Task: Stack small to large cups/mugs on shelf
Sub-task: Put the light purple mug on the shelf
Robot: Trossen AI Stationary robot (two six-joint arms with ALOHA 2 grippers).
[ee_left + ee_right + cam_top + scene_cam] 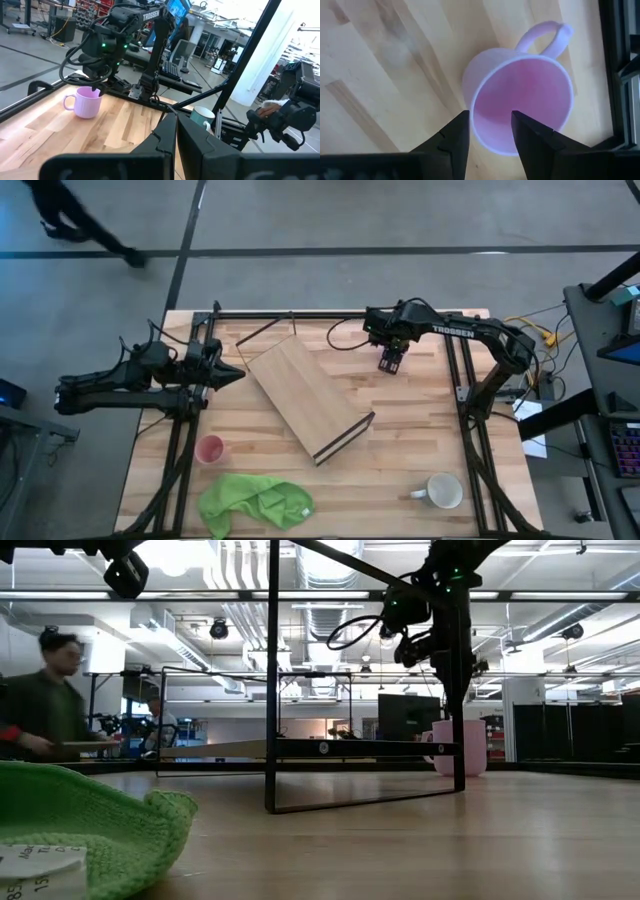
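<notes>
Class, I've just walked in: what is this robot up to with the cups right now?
The right gripper hangs open directly above the light purple cup, fingers either side of its rim, not yet gripping. The left gripper waits shut at the table's left edge. The shelf holds nothing; the pink-red cup and white mug sit on the tabletop near the green cloth.

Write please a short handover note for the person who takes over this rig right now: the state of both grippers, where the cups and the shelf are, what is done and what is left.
Right gripper: fingers open, poised straight above the light purple cup, straddling its rim; nothing gripped yet.
Left gripper: waiting at the table's left edge, fingers shut, empty.
Shelf: lies diagonally mid-table, nothing on it.
Pink-red cup: near the left front, beside the green cloth.
White mug: right front, upright.
Done: no cup is stacked or on the shelf.
Left: grasp the purple cup, then nest all three, small into large, on the shelf.
</notes>
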